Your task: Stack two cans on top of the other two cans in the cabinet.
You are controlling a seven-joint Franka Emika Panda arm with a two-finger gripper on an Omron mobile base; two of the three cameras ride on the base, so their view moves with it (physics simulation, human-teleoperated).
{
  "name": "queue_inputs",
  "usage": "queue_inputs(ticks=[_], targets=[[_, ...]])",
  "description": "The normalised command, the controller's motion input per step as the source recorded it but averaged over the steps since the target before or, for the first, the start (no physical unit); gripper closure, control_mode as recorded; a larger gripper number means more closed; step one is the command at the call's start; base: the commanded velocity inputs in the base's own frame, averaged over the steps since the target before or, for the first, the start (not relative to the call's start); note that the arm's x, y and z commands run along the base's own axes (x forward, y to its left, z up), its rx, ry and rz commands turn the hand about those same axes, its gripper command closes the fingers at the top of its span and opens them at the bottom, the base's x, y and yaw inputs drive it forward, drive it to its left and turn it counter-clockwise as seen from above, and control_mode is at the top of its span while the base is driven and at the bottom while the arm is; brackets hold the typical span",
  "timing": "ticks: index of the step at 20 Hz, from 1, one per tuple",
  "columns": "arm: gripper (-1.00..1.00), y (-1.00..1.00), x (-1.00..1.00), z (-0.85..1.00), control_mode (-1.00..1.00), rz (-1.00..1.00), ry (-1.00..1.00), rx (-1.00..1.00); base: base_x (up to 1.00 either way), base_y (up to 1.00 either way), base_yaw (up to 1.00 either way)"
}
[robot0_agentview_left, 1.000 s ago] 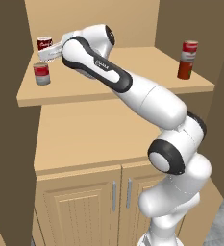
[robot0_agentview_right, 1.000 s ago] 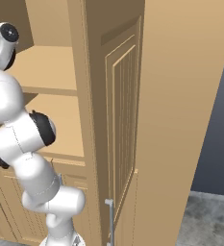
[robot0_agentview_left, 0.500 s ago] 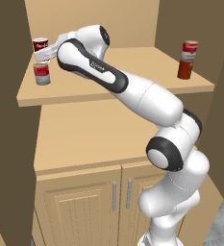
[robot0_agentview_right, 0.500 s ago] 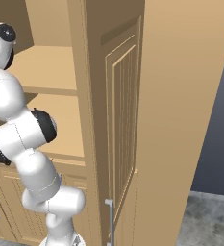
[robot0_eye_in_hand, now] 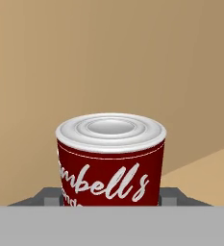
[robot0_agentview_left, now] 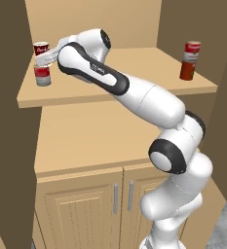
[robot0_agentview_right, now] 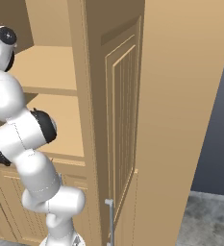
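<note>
Right pair done w/ red-grey can on orange-red can (robot0_agentview_left: 187, 69), my hand (robot0_agentview_left: 43, 57) clamped on labelled can (robot0_eye_in_hand: 110, 161) above red-grey can (robot0_agentview_left: 42, 76) at shelf (robot0_agentview_left: 115, 87) left, just lower + release left.

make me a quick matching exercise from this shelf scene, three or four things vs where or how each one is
Things:
1. labelled can
2. red-and-grey can
3. right stack
4. cabinet doors

States:
A. closed, below the counter
B. two cans, one on the other
C. held in the end effector
D. on the shelf's left end, under the held can

Pairs: 1-C, 2-D, 3-B, 4-A
</note>
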Motion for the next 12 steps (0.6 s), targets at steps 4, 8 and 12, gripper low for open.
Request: queue_inputs(ticks=[4, 8, 12], targets=[[1.00, 0.04, 0.01, -0.04, -1.00, 0.00, 0.00, 0.00, 0.00, 0.00, 0.00], [1.00, 0.12, 0.03, 0.00, -1.00, 0.00, 0.00, 0.00, 0.00, 0.00, 0.00], [1.00, 0.16, 0.08, 0.01, -1.00, 0.00, 0.00, 0.00, 0.00, 0.00, 0.00]])
